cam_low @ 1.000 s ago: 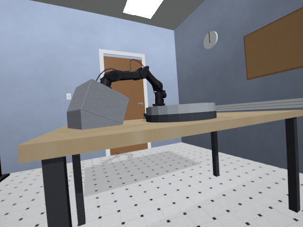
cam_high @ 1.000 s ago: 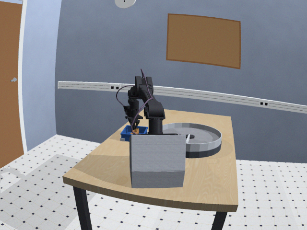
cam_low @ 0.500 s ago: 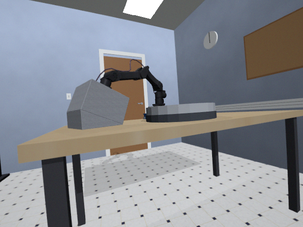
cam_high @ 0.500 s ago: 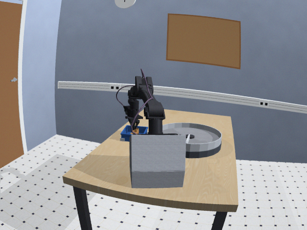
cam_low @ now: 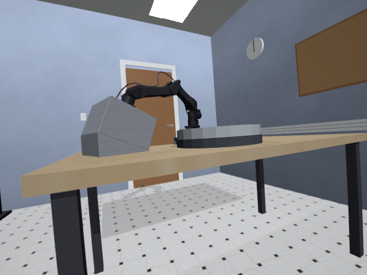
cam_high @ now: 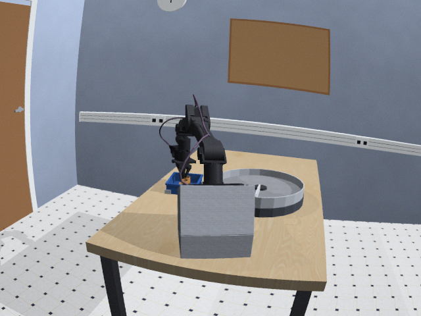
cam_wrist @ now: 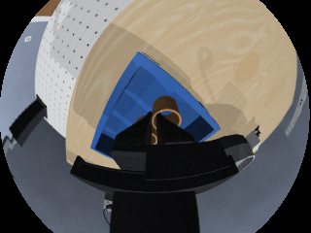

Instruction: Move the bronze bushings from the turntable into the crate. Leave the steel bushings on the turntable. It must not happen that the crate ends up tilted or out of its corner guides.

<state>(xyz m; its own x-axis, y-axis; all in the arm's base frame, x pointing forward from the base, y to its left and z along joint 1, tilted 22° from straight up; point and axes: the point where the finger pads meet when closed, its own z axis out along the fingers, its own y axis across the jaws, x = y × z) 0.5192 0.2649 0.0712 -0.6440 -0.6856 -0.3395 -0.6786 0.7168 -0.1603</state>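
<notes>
My gripper (cam_wrist: 154,115) is shut on a bronze bushing (cam_wrist: 165,109), a short brown tube with an open end, and holds it over the blue crate (cam_wrist: 150,109). In the top view the gripper (cam_high: 183,173) hangs just above the crate (cam_high: 183,182), with the bronze bushing (cam_high: 185,179) at its tips. The grey turntable (cam_high: 268,191) stands to the right of the arm's base; I see no bushings on the part of its top that shows. In the exterior view the turntable (cam_low: 219,135) shows edge-on and the gripper's tips are hidden behind it.
A large grey box (cam_high: 216,220) stands on the table in front of the arm and hides part of the crate and the turntable. It also shows in the exterior view (cam_low: 117,128). The crate sits near the table's left edge.
</notes>
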